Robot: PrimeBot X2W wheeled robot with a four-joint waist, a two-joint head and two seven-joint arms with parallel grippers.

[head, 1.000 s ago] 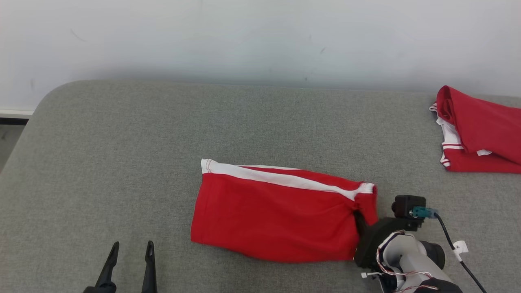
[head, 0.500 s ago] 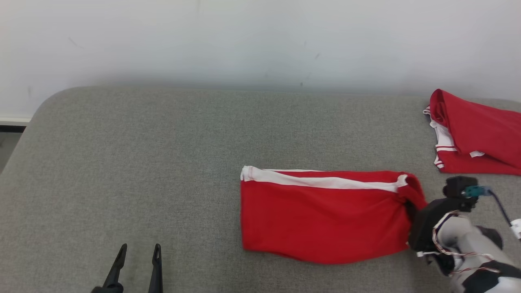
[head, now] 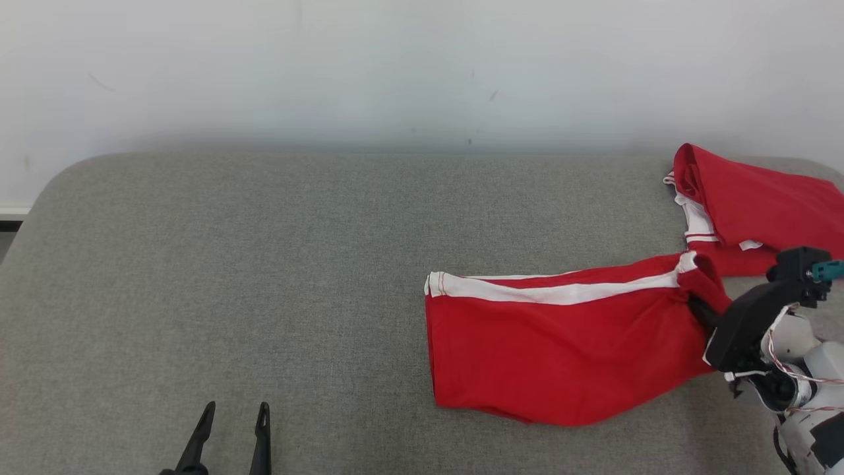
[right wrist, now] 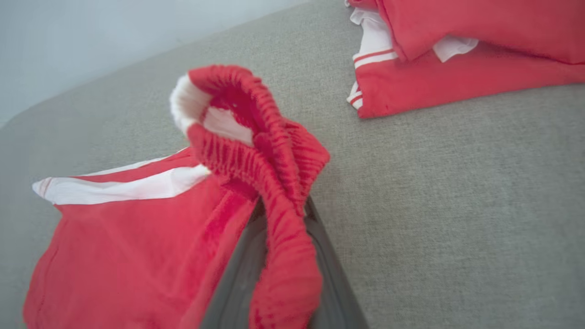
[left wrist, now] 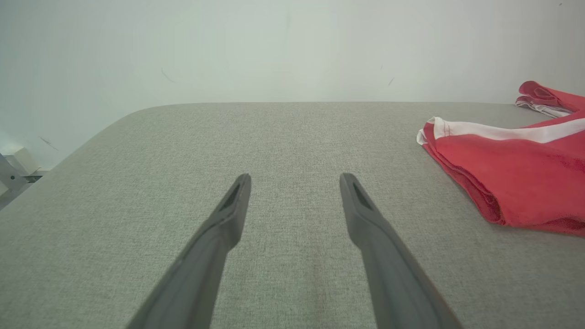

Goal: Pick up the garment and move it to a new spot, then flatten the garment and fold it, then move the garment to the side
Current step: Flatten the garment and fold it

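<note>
Where the garment (head: 560, 343) bunched at its waistband, right hand (head: 700, 311) tight on it; left hand (head: 237, 406) low, spread.

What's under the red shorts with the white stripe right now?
The grey padded surface shows all round the shorts, which lie on it. The right gripper clamps the bunched waistband, its fingertips buried in cloth. Anything beneath the fabric is covered.

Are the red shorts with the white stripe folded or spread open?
Folded: the red shorts lie doubled, stacked layers showing at their edge, waistband bunched in the right gripper.
</note>
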